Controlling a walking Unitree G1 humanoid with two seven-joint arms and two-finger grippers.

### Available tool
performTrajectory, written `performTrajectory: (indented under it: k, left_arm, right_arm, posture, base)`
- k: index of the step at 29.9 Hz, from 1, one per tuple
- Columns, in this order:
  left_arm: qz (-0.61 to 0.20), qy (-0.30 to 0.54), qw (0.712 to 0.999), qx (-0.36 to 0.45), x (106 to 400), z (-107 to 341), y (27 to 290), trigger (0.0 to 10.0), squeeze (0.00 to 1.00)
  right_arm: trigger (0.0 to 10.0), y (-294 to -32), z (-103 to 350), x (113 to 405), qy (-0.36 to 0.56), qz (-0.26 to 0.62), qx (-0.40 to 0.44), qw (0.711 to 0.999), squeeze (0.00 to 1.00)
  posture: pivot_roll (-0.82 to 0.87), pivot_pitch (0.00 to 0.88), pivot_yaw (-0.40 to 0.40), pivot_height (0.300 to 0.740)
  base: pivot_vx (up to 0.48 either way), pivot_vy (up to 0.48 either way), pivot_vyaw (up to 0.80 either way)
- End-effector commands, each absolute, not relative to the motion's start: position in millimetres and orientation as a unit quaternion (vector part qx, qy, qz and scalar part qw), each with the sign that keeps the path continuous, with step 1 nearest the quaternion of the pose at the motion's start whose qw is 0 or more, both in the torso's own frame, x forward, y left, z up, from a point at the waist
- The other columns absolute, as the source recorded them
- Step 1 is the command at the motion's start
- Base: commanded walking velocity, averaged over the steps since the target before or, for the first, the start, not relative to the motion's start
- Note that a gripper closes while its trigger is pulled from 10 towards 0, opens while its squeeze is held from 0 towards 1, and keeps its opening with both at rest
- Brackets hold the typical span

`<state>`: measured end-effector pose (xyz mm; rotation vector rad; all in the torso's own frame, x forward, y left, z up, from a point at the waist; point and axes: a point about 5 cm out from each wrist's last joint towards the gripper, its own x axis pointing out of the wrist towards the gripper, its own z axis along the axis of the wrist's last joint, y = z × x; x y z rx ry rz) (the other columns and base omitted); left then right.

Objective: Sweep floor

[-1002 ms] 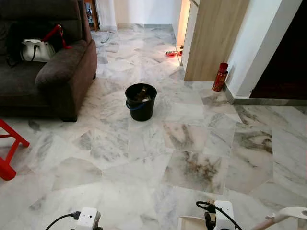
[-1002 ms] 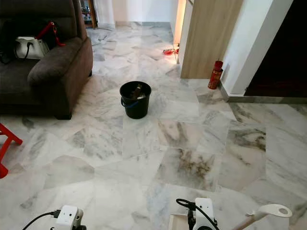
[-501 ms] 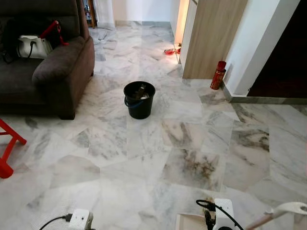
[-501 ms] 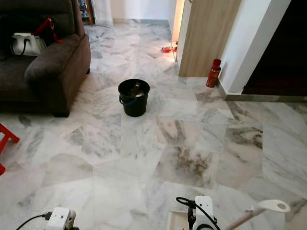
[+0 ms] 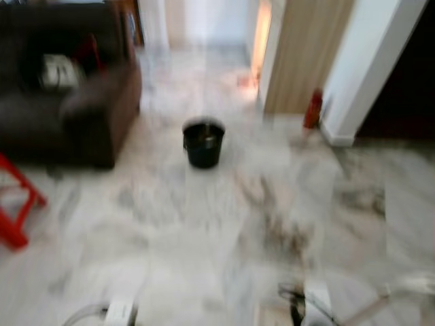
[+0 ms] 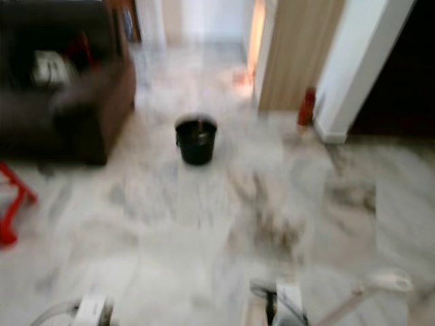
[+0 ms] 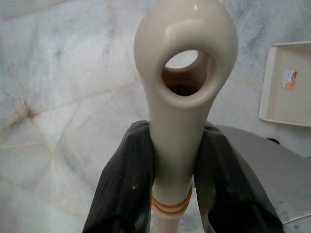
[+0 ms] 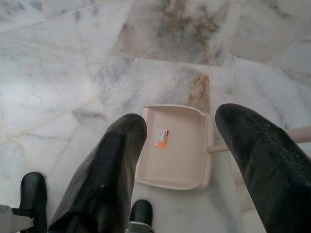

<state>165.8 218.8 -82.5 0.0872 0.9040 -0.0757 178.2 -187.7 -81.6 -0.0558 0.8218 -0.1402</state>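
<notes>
Our head views have blurred since 0.5 s ago. Left end effector (image 7: 175, 194) grips the broom handle (image 7: 182, 97); right end effector (image 8: 194, 160) gapes wide above the dustpan (image 8: 177, 145).

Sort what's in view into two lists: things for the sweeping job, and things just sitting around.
For the job:
- cream handle, clamped between the left gripper fingers
- cream dustpan lying on the marble floor, below the open right gripper
- black bucket, possibly for the sweepings

Lying about:
- dark sofa
- red canister by the wall
- red frame
</notes>
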Motion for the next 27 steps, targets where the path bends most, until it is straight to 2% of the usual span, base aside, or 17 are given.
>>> performTrajectory:
  k: [1, 6, 27]
  left_arm:
    - [-0.040, 0.441, 0.896, 0.039, 165.9, -83.4, 216.0, 10.0, 0.00]
    - [-0.043, 0.442, 0.895, 0.043, 165.8, -83.7, 214.9, 10.0, 0.00]
    - [-0.046, 0.446, 0.893, 0.051, 162.5, -84.0, 219.4, 10.0, 0.00]
  right_arm:
    - [10.0, -193.5, -80.8, 178.2, 0.398, -0.077, -0.028, 0.914, 0.00]
    - [10.0, -193.5, -80.9, 177.7, 0.398, -0.077, -0.028, 0.914, 0.00]
    - [10.0, -191.6, -82.0, 176.4, 0.402, -0.071, -0.030, 0.912, 0.00]
  posture:
    - [0.00, 0.000, -0.051, 0.740]
    - [0.00, 0.000, -0.052, 0.740]
    - [0.01, 0.000, -0.049, 0.740]
  base:
    - [0.000, 0.000, 0.00]
    - [0.000, 0.000, 0.00]
    - [0.000, -0.245, 0.00]
